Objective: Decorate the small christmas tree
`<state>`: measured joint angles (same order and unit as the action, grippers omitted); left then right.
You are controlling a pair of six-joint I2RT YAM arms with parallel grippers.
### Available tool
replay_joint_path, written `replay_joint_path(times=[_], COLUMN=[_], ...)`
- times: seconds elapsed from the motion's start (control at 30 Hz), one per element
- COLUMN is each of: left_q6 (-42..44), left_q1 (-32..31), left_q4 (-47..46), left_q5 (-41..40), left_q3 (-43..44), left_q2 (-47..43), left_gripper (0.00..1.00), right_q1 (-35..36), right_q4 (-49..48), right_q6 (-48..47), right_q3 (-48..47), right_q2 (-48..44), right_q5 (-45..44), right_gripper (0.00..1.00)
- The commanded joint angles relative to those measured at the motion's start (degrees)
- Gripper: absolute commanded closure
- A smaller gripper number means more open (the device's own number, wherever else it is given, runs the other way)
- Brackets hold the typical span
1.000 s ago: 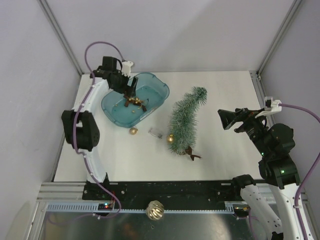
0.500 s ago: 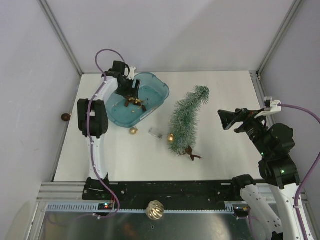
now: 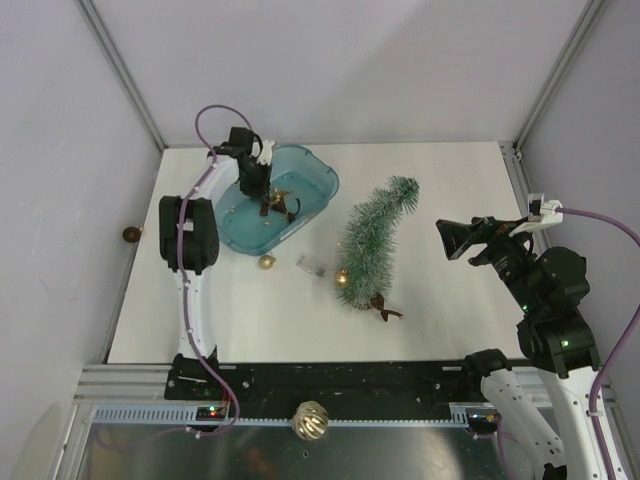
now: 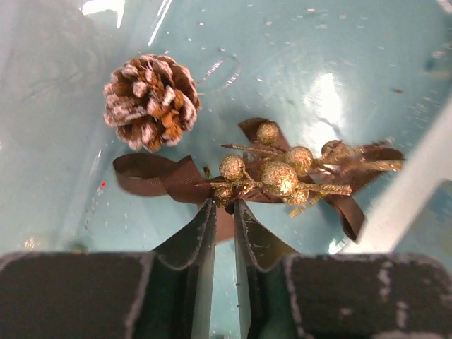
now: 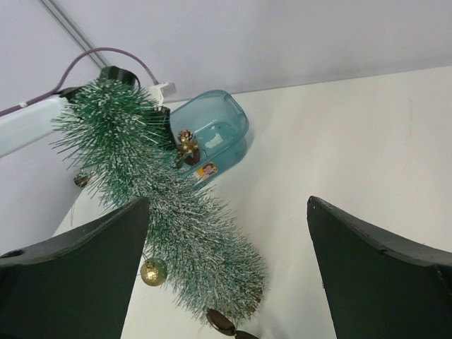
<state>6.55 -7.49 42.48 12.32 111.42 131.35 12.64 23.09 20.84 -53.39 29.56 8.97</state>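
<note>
The small christmas tree (image 3: 370, 245) lies on its side in the middle of the white table, tip toward the back; it also fills the left of the right wrist view (image 5: 169, 212). My left gripper (image 3: 262, 193) reaches down into the teal tub (image 3: 318, 172). In the left wrist view its jaws (image 4: 224, 205) stand almost together, pinching the brown ribbon of a gold berry sprig (image 4: 279, 173). A frosted pine cone (image 4: 150, 101) lies beside it on the tub floor. My right gripper (image 3: 455, 240) hovers right of the tree, open and empty (image 5: 227, 201).
A gold bauble (image 3: 267, 262) and a small clear piece (image 3: 313, 264) lie in front of the tub. Another gold bauble (image 3: 341, 277) and a brown ribbon bow (image 3: 383, 308) rest by the tree's base. A dark bauble (image 3: 131, 234) sits off the table's left edge, a gold openwork ball (image 3: 310, 421) on the front rail.
My left gripper went from wide open to closed on the sprig's ribbon, and the left arm swung further over the tub. The right arm has not moved.
</note>
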Motion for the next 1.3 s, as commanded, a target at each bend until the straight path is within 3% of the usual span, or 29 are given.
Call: replay_joint_path(times=[0.0,0.33,0.67,1.07,1.27], left_q6=[1.4,5.3,12.4,14.8,13.5], left_q1=[-1.4,-11.3,-27.1,-35.3,-35.8], left_q4=[-0.9,-0.8,-0.8,0.0,0.1], left_q5=[4.4,7.5,6.1,4.6,3.9], left_q3=[-1.1,-1.3,0.3,5.2,-0.7], left_q2=[-13.5,-37.0,-50.4,-52.9,-55.0], left_gripper=[0.82,0.83,0.80,0.80,0.79], right_q1=[0.1,0.2,0.1,0.1,0.2], right_q4=[-0.4,-0.8,-1.9,-2.9,-3.0], right_q6=[-0.8,-0.5,0.1,0.8,0.9], right_q3=[-0.7,-0.7,-0.7,-0.6,-0.6], right_q2=[-0.3,-0.7,-0.2,-0.1,-0.1], right_q5=[-0.4,0.2,0.2,0.2,0.5], right_gripper=[0.02,0.02,0.02,0.02,0.02])
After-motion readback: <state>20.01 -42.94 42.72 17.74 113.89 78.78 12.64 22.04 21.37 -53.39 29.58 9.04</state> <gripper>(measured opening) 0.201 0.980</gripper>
